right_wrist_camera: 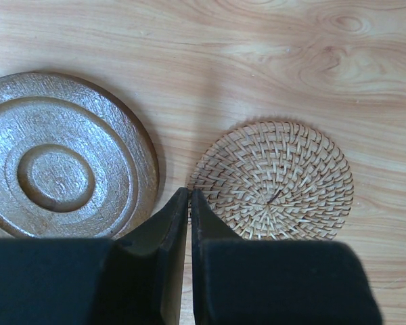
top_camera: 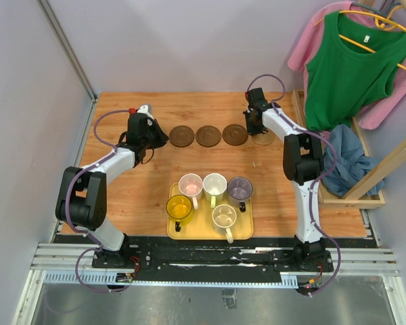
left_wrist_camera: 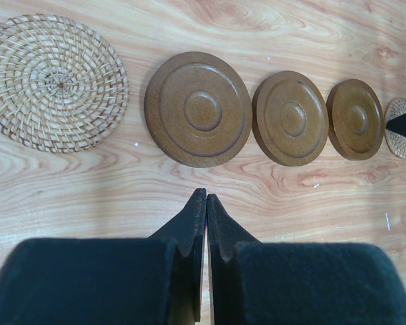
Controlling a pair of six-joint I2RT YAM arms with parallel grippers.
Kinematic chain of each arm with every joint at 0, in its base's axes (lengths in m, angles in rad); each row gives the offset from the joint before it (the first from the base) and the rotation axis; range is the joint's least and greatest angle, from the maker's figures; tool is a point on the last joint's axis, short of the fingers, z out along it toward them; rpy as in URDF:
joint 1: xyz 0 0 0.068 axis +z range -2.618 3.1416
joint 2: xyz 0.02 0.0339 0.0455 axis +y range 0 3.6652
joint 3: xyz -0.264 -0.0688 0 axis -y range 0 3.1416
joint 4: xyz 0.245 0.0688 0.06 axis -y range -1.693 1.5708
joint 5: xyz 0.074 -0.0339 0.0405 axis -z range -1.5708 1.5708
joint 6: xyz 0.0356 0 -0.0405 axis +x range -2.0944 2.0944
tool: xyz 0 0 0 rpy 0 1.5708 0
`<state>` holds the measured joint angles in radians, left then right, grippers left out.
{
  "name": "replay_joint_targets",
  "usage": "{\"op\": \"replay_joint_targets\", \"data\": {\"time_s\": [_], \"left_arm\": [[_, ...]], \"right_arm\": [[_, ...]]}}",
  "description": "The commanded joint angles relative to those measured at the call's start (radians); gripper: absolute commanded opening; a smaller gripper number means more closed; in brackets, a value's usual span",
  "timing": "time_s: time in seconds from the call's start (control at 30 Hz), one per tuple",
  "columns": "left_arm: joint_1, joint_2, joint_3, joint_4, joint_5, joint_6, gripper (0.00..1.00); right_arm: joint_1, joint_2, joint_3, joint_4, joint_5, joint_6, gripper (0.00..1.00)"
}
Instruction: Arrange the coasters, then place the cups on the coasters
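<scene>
At each end of the coasters (top_camera: 208,135), left gripper (left_wrist_camera: 205,200) and right gripper (right_wrist_camera: 189,196) press jaws together, bare table (top_camera: 143,198) alongside

From the overhead camera I see a wooden table (top_camera: 122,203) with pale, swirling grain, closed in by grey walls (top_camera: 189,40) along its left and far edges. A yellow rectangular tray (top_camera: 204,233) lies close to the middle of the near edge, its long side parallel to that edge. Metal rails (top_camera: 61,257) run along the near edge. Beyond the right edge, a green sleeveless top (top_camera: 348,74) hangs on a yellow hanger (top_camera: 365,42) in front of a pink garment (top_camera: 387,112). Under them, a blue cloth (top_camera: 345,159) slumps over a wooden frame (top_camera: 355,200).
</scene>
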<state>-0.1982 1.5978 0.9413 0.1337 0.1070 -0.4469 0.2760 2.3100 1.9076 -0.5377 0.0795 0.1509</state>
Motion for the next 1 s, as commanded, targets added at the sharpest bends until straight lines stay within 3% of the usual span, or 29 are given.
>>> {"op": "replay_joint_targets", "data": {"time_s": [0.0,0.33,0.97], "left_arm": [[0.006,0.007,-0.001,0.036,0.010,0.001,0.05],[0.006,0.003,-0.004,0.043,0.021,-0.003,0.05],[0.006,0.000,-0.020,0.056,0.011,-0.013,0.05]], "right_arm": [[-0.005,-0.042,-0.009,-0.011,-0.018,-0.005,0.07],[0.026,-0.115,-0.039,0.042,-0.080,-0.025,0.10],[0.091,0.024,0.108,0.012,-0.163,-0.050,0.10]]}}
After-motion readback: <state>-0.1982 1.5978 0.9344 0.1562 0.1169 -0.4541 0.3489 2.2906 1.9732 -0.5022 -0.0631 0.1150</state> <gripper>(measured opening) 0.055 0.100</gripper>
